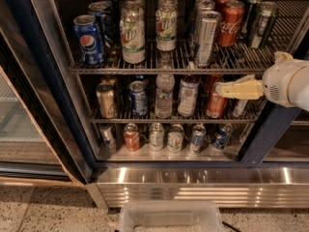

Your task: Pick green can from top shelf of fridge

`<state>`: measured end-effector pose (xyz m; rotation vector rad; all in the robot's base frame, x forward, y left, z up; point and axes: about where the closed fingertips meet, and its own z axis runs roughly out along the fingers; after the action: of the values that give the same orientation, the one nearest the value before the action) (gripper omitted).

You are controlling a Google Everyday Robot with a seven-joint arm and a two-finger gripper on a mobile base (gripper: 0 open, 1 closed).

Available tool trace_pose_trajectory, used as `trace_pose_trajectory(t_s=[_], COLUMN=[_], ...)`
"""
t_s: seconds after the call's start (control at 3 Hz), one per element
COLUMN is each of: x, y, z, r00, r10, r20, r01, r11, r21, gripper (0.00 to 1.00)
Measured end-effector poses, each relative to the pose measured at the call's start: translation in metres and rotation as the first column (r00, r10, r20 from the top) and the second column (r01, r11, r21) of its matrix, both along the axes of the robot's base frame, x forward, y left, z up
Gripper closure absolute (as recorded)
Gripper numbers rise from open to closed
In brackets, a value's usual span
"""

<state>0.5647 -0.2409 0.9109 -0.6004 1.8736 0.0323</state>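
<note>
In the camera view, the green can (262,24) stands upright at the right end of the top shelf (159,70) of the fridge (262,135), just right of the red Coca-Cola can (230,23). It is dark green with a silver lid and pale markings. The cream gripper (221,89) hangs lower, before the middle rack's right side, well apart from the can; it is almost fully open.
</note>
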Motion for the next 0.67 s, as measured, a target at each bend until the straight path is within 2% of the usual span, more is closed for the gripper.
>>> trace_pose_trajectory(t_s=[0.33,0.67], x=[0.0035,0.0065], y=[-0.0085,-0.0145], z=[0.004,0.0087], r00=[0.9996,0.9983], r10=[-0.023,-0.043], r20=[0.018,0.039], r01=[0.022,0.041], r11=[0.999,0.998], r21=[0.043,0.058], gripper=[0.21,0.2])
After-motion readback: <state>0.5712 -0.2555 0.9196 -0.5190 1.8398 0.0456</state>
